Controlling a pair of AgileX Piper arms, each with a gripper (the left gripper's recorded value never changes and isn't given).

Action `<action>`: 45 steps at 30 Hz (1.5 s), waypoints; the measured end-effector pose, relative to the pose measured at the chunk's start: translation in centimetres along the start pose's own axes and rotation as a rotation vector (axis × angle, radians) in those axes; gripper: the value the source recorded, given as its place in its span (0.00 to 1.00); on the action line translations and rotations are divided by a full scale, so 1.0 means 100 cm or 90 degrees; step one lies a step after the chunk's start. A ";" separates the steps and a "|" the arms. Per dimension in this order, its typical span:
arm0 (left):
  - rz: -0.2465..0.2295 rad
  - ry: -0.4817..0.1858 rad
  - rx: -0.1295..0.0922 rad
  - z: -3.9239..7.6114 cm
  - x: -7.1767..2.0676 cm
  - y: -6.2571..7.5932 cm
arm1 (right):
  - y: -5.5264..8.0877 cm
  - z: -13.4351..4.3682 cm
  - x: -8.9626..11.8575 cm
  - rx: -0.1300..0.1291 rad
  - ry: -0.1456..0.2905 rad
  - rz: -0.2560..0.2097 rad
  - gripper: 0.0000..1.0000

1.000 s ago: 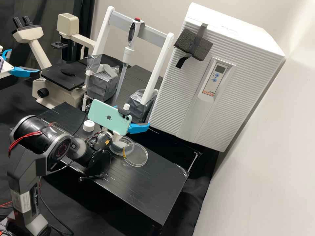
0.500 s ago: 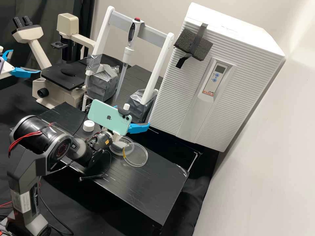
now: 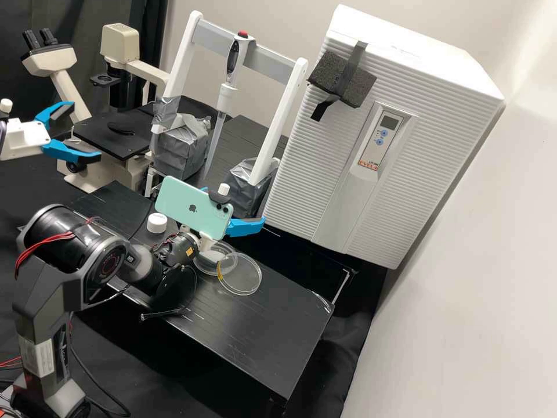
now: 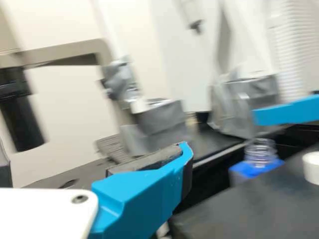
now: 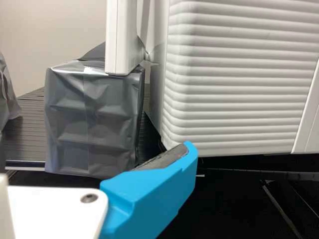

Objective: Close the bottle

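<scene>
Since half a second ago the left gripper (image 3: 84, 130) has swung in from the bench's left edge. Its white body is now in full sight and its two blue fingers are spread wide with nothing between them, poised before the beige microscope (image 3: 93, 157). The right gripper (image 3: 235, 206) has kept its place over the far edge of the black ribbed platform (image 3: 261, 331). It carries a mint-green phone (image 3: 191, 206) on its wrist, and its fingers, as far as the high view shows, stand apart and empty. In the left wrist view the bottle (image 4: 261, 152) is clear with a threaded neck. It stands uncapped on a blue block (image 4: 251, 173), just under the right gripper's blue finger. The round white cap (image 3: 156, 222) lies apart from it on the platform. Two clear round petri dishes (image 3: 241, 280) overlap nearby. Behind them, blocks wrapped in crinkled grey tape (image 3: 246, 183) weigh down a white frame (image 3: 272, 58) from which a grey pipette (image 3: 229, 75) hangs. To the right stands a white ribbed cabinet (image 3: 325, 174) with a black foam block (image 3: 342, 78) strapped to its edge. Its panel (image 3: 380, 142) has a small display, two blue buttons and a line of orange print.
</scene>
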 end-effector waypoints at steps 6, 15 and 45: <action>-0.012 -0.078 0.020 0.022 0.0026 -0.003 | 0.000 0.000 0.000 0.000 0.000 0.000 1.00; -0.059 -0.090 0.007 0.024 0.0077 -0.026 | 0.000 0.000 0.000 0.000 0.000 0.000 1.00; -0.112 -0.089 -0.067 0.024 0.0111 -0.051 | 0.000 0.000 0.000 0.000 0.000 0.000 1.00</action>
